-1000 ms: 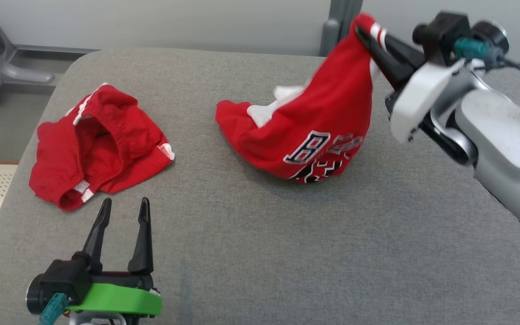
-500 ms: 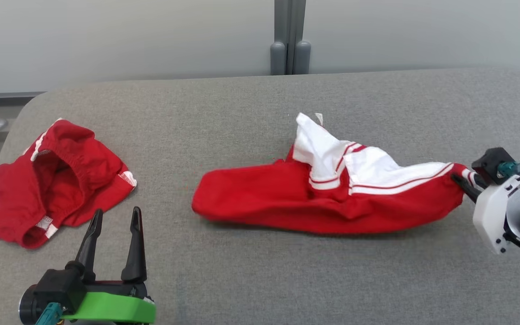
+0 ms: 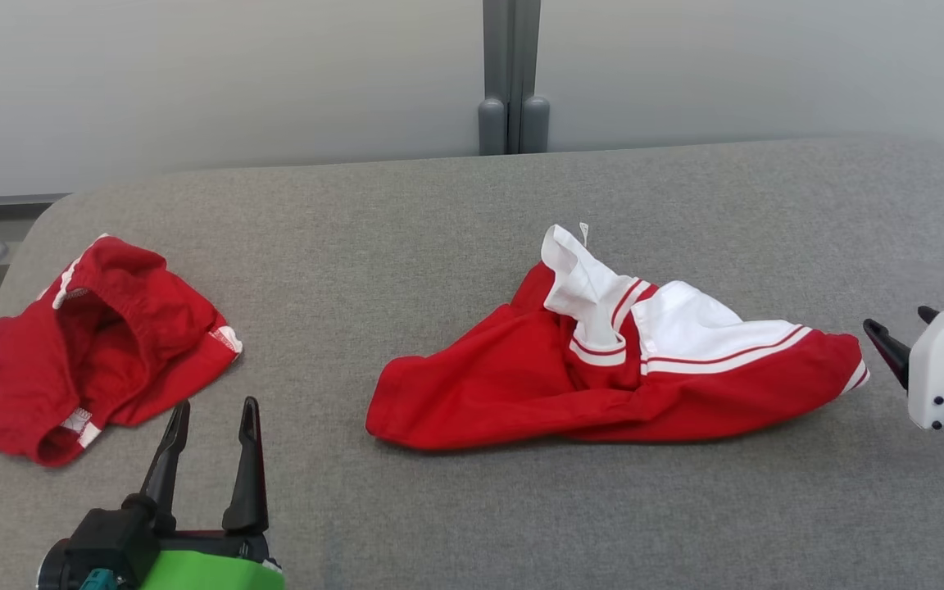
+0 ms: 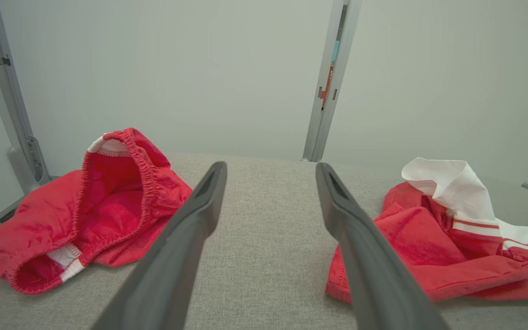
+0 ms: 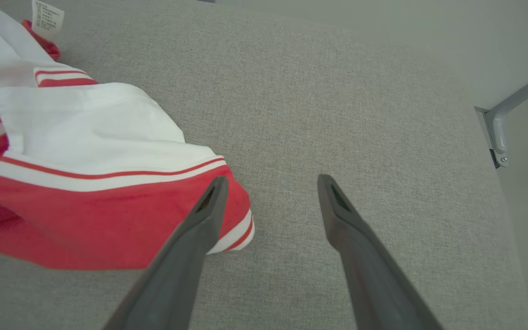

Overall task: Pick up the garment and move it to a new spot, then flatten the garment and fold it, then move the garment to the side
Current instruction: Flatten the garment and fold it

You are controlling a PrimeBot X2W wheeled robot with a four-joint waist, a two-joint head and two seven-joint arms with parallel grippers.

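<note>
The garment (image 3: pixel 480 393) is a red jersey with white striped panels. It lies crumpled lengthwise on the grey padded table (image 3: pixel 521 516), right of centre. My right gripper (image 3: pixel 898 324) stands open just beyond the garment's right end, with nothing between its fingers. The right wrist view puts the garment's striped corner (image 5: pixel 85 151) beside the left finger of my right gripper (image 5: pixel 272 178), and bare cloth of the table lies between the jaws. My left gripper (image 3: pixel 216 403) is open near the front left, apart from the garment (image 4: pixel 429 256). The left wrist view shows only table between the fingers of my left gripper (image 4: pixel 269 165).
A second red piece, shorts with an elastic waistband (image 3: pixel 103 344), lies bunched at the table's left end, just beyond my left gripper; the same shorts (image 4: pixel 108 201) appear in the left wrist view. A grey wall with a vertical post (image 3: pixel 509 82) stands behind the table.
My right gripper brought the lifted garment down onto the table, let go of it and drew back to the right. The head view has also shifted. The left gripper stays open.
</note>
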